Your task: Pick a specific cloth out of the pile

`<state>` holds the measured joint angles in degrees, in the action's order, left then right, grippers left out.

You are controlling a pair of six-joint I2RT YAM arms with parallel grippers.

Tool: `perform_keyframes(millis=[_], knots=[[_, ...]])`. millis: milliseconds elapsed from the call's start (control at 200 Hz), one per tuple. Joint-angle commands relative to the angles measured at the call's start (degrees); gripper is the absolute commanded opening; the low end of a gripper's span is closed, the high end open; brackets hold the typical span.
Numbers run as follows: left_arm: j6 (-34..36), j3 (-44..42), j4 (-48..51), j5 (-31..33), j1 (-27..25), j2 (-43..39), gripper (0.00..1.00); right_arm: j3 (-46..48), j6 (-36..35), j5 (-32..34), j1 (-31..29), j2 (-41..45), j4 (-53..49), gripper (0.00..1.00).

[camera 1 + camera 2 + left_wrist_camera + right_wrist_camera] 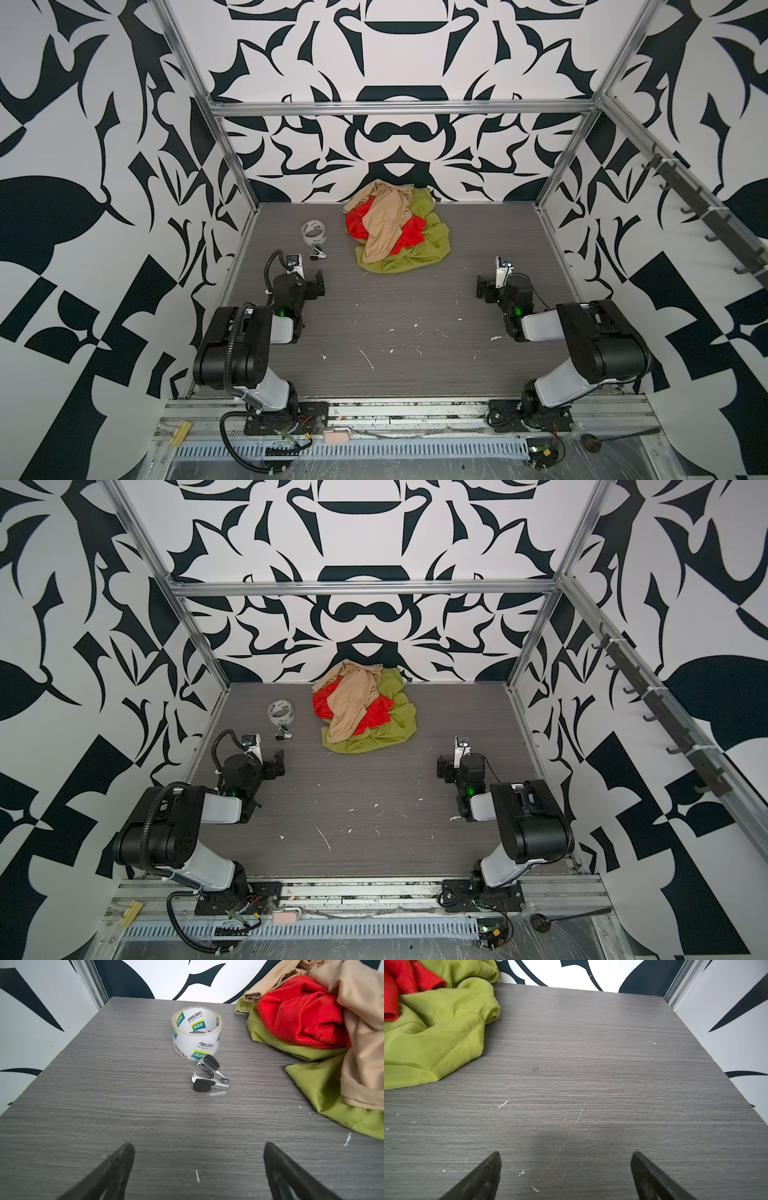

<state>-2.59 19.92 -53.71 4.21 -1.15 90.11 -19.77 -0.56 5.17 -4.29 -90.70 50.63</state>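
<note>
Grey tabletop (pixel 415 299): crumpled, half-buried bright-red cloth (pixel 412 233)

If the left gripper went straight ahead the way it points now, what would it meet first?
Probably the staple remover, lying on the table almost dead ahead of the open left gripper; the tape roll stands just behind it. The pile lies off to the side. The gripper's height is hard to judge.
</note>
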Motion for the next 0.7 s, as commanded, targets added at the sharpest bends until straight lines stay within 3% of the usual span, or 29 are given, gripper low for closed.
perform_keyframes(millis=[0, 590, 695], knots=[[0.35, 0.65, -0.32, -0.41, 0.16, -0.69, 0.99, -0.53, 0.31, 0.99, 0.15, 1.61, 1.83, 0.99], [0.36, 0.37, -0.63, -0.65, 0.14, -1.17, 0.99, -0.62, 0.65, 1.84, 0.13, 1.72, 1.57, 0.99], [0.22, 1.56, 4.44, -0.40, -0.20, -4.65, 0.99, -0.56, 1.71, 3.22, 0.12, 2.40, 1.28, 0.99]])
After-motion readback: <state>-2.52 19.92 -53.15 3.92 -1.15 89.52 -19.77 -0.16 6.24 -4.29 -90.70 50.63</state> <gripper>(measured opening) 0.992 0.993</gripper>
